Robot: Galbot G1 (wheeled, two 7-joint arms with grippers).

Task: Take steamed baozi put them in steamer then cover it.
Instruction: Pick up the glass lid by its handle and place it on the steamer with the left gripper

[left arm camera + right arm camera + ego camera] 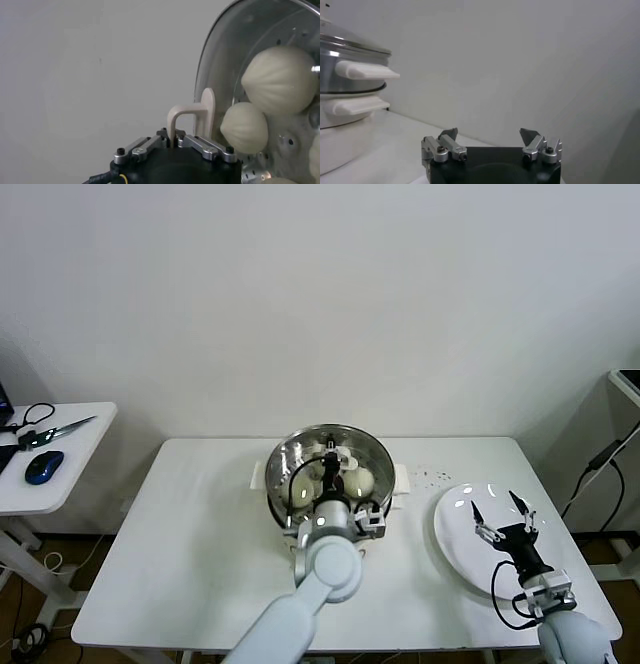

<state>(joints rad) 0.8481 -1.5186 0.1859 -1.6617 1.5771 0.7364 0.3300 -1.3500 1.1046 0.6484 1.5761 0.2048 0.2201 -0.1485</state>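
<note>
The steamer (pixel 283 474) stands mid-table, a shiny steel basket on a white pot base. The cover (pixel 330 430), a clear glass lid, lies over it. Its metal rim (pixel 355 46) meets the basket's top in the right wrist view. My left gripper (pixel 331 471) is above the lid's centre, shut on the white handle (pixel 192 112). Through the glass show cream-white baozi (pixel 280 80), (pixel 245 127), and in the head view baozi (pixel 362 481) lie on either side of the gripper. My right gripper (pixel 503 515) hangs open and holds nothing over the plate at the right.
A flat white plate (pixel 455 529) lies near the table's right edge, bare where it shows. Dark crumbs (pixel 432 476) speckle the table between plate and steamer. The steamer's white side handles (pixel 367 71) stick out. A side desk (pixel 60 446) at far left holds a mouse and scissors.
</note>
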